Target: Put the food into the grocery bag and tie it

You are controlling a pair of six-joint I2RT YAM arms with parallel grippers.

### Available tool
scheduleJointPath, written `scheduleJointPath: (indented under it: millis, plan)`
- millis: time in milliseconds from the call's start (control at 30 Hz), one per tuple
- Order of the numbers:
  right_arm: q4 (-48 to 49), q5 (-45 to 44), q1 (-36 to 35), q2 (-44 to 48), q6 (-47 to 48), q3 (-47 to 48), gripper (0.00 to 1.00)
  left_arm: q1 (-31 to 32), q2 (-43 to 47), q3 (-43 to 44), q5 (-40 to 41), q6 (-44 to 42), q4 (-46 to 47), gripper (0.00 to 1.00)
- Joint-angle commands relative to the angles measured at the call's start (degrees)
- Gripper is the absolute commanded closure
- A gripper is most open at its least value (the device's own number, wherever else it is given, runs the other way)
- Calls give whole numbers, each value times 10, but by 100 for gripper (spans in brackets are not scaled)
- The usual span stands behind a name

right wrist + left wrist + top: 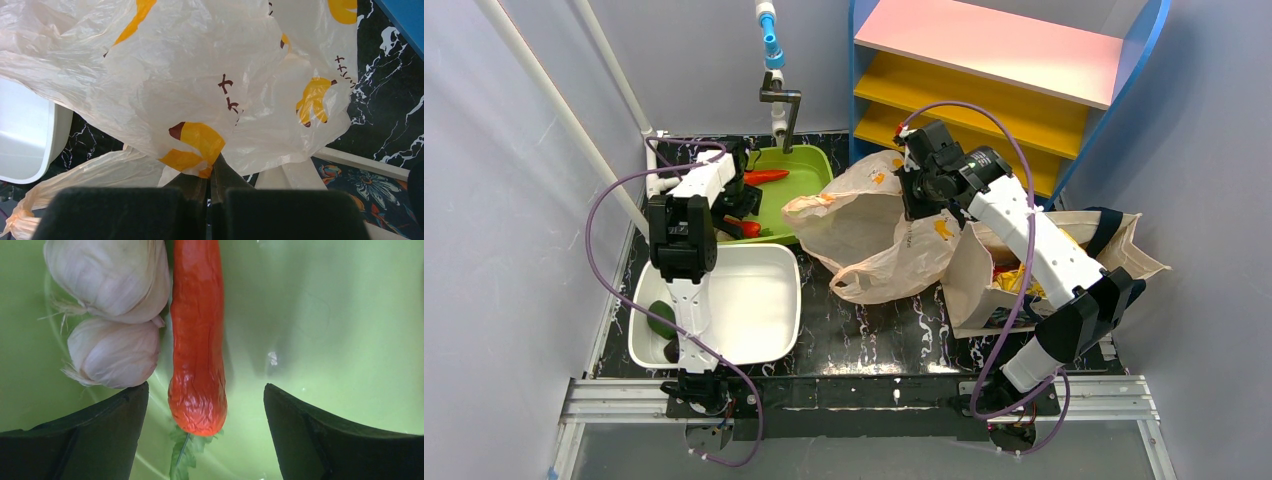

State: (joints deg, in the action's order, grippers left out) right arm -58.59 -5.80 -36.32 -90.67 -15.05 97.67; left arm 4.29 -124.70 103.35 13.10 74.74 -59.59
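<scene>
Surface: we see a black marbled worktop between grey walls.
Near left: a white tub holds a green fruit and a brown ball.
Near right: a tote lies just beside the bag.
Right arm: the right fingers are clenched on a fold of the bag, crumpled mid-worktop.
Left arm: the left fingers are spread, one on each side of the carrot, touching nothing we can see.
Farther back: in the green tub the carrot lies against garlic, with a red piece nearby.
Far right: shelf.
</scene>
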Motion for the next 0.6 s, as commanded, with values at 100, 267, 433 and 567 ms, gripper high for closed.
scheduleJointPath:
  millis: [100, 267, 433, 567]
  plan:
    - [-6, -2, 11, 2, 5, 12, 99, -10, -18, 16, 8, 1, -8, 30]
    - [-8, -3, 17, -3, 6, 15, 99, -12, -32, 24, -9, -8, 5, 63]
    - [-10, -5, 23, -6, 8, 21, 99, -12, -25, 35, -21, -24, 11, 84]
    - [-8, -2, 27, -12, 8, 25, 99, -12, -7, 31, -34, -32, 11, 93]
